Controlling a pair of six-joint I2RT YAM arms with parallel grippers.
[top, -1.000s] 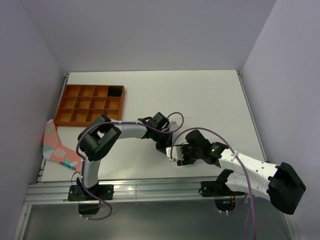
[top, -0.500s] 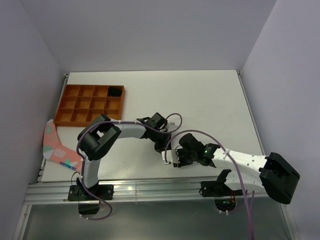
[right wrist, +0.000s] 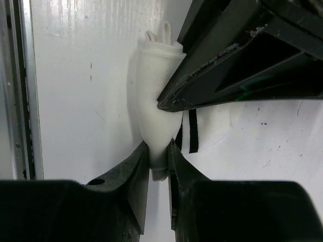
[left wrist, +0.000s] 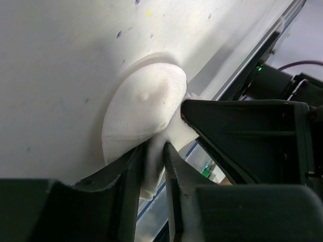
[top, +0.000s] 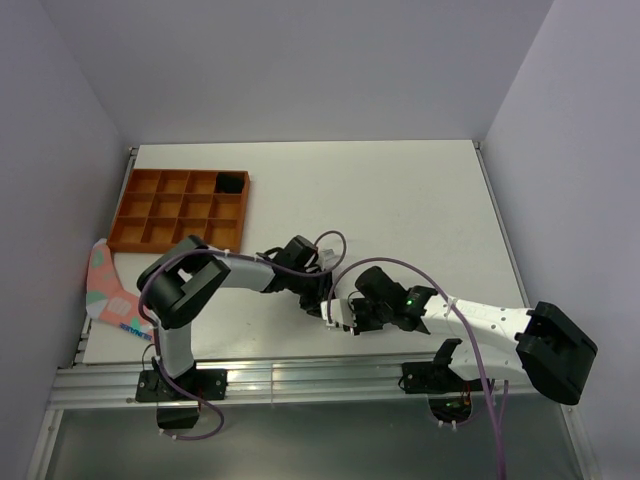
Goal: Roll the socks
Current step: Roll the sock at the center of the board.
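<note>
The table [top: 420,200] carries a tray [top: 248,205] at its far left. A dark bundle [top: 231,183] sits in the tray's far right corner compartment; I cannot tell whether it is the black sock.

The white sock [right wrist: 154,101] lies rolled close to the table's near edge, held between both tools. The right tool [right wrist: 159,143] is nearly closed, pinching the roll's lower end. The left tool [left wrist: 155,148] is slightly wider and opening, with sock fabric filling its gap.

The tools crowd each other, so a small shift could knock the fingers together. If either grip loosens, the roll may spring open, since the striped cuff [right wrist: 192,131] looks untucked. A sideways tug could also drag the sock off the edge.
</note>
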